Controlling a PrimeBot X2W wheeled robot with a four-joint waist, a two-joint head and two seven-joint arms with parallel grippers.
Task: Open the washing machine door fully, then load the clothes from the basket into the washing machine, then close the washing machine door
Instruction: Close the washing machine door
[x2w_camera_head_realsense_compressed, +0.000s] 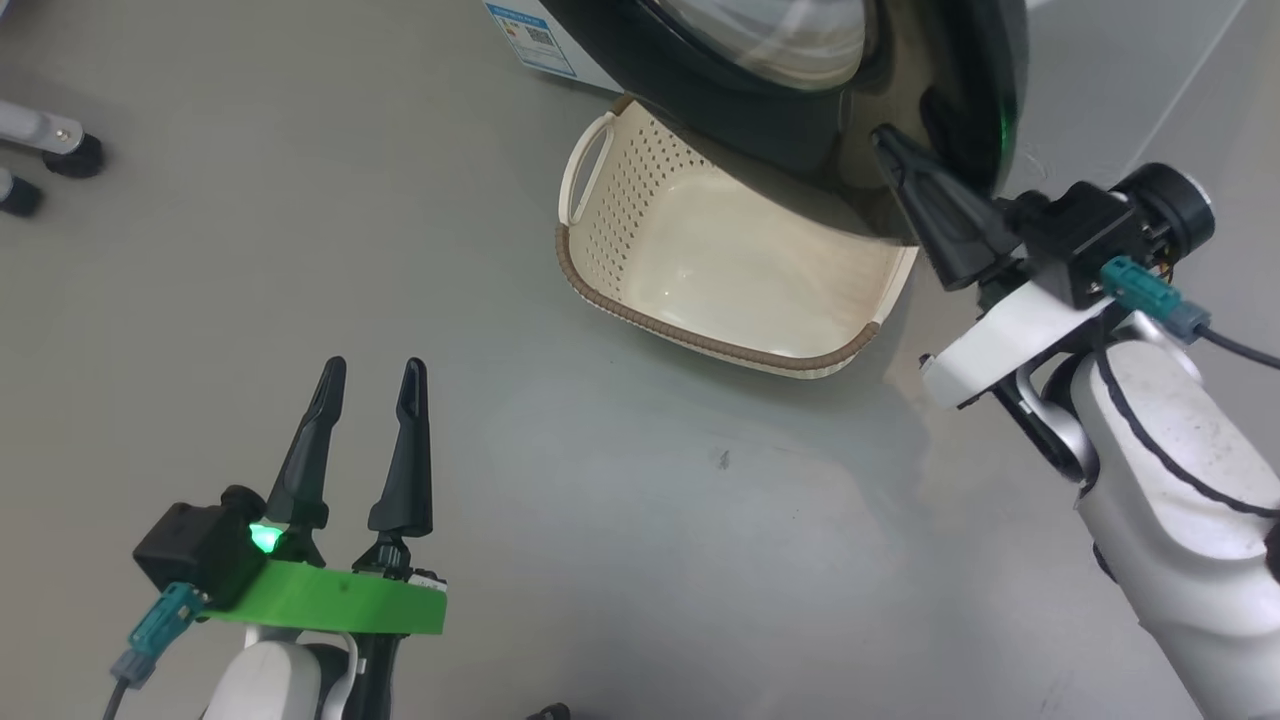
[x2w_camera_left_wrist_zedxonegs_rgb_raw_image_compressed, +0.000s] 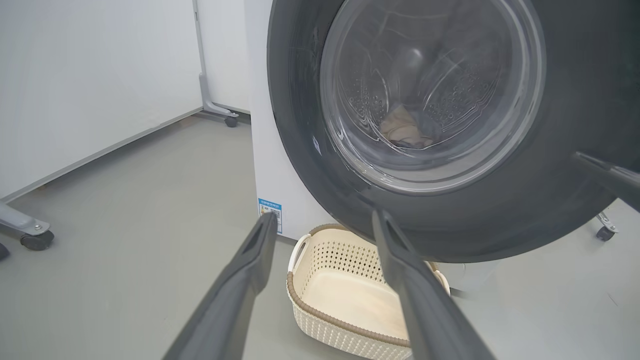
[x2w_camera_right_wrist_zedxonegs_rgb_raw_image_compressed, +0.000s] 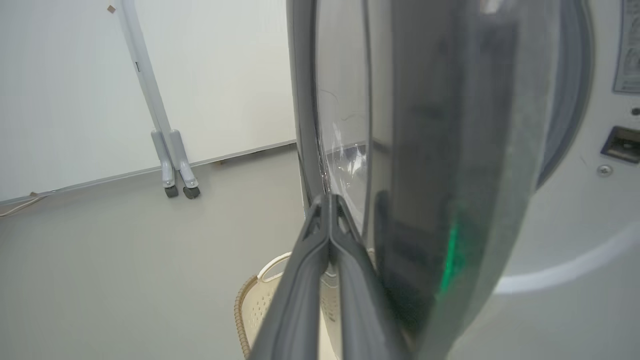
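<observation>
The washing machine door (x2w_camera_left_wrist_zedxonegs_rgb_raw_image_compressed: 310, 165), with a black rim and clear glass, stands ajar above the basket. In the right wrist view the door (x2w_camera_right_wrist_zedxonegs_rgb_raw_image_compressed: 425, 165) is edge-on, with the white washing machine (x2w_camera_right_wrist_zedxonegs_rgb_raw_image_compressed: 575, 215) front to its right. Through the glass, the clothes (x2w_camera_left_wrist_zedxonegs_rgb_raw_image_compressed: 405, 131) lie as a tan and bluish bundle in the drum. The cream basket (x2w_camera_head_realsense_compressed: 640, 190) on the floor holds nothing. My right gripper (x2w_camera_head_realsense_compressed: 880, 138) is shut, its fingers (x2w_camera_right_wrist_zedxonegs_rgb_raw_image_compressed: 327, 220) lying against the door's outer side at the rim. My left gripper (x2w_camera_head_realsense_compressed: 374, 366) is open and holds nothing, well short of the basket (x2w_camera_left_wrist_zedxonegs_rgb_raw_image_compressed: 320, 320).
Grey floor spreads around me. Wheeled metal stand legs (x2w_camera_head_realsense_compressed: 55, 140) sit at the far left, with another pair (x2w_camera_right_wrist_zedxonegs_rgb_raw_image_compressed: 172, 155) against a white wall panel. A blue label (x2w_camera_left_wrist_zedxonegs_rgb_raw_image_compressed: 270, 212) marks the machine's lower corner beside the basket.
</observation>
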